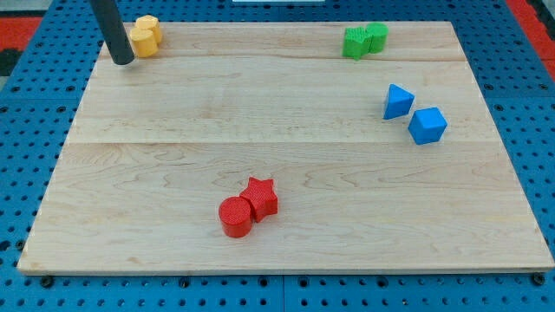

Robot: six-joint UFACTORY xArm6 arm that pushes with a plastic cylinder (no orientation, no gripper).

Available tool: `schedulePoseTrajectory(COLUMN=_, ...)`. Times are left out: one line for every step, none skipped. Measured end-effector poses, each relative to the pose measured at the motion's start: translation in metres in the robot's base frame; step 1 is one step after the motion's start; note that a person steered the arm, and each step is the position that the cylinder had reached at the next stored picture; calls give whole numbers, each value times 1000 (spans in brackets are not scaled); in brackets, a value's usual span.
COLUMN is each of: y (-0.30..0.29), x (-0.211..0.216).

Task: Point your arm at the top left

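My tip point(123, 61) rests at the wooden board's point(286, 139) top left corner, just left of two yellow blocks point(145, 36) that touch each other. The dark rod rises from the tip up out of the view's top. Two green blocks point(363, 40) sit together at the top right. A blue triangular block point(397, 101) and a blue cube-like block point(427, 125) lie at the right. A red cylinder point(235, 217) touches a red star block point(260, 197) at the bottom centre.
The board lies on a blue perforated table point(26, 139). A red surface point(17, 22) shows past the view's top left and top right corners.
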State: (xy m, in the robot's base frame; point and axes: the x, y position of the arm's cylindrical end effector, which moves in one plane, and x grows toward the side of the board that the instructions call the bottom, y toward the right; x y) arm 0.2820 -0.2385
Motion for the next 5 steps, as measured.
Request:
schedulePoseTrajectory(y=0, x=0)
schedulePoseTrajectory(y=0, x=-4)
schedulePoseTrajectory(y=23, x=37)
schedulePoseTrajectory(y=80, x=91)
schedulePoseTrajectory(y=97, x=99)
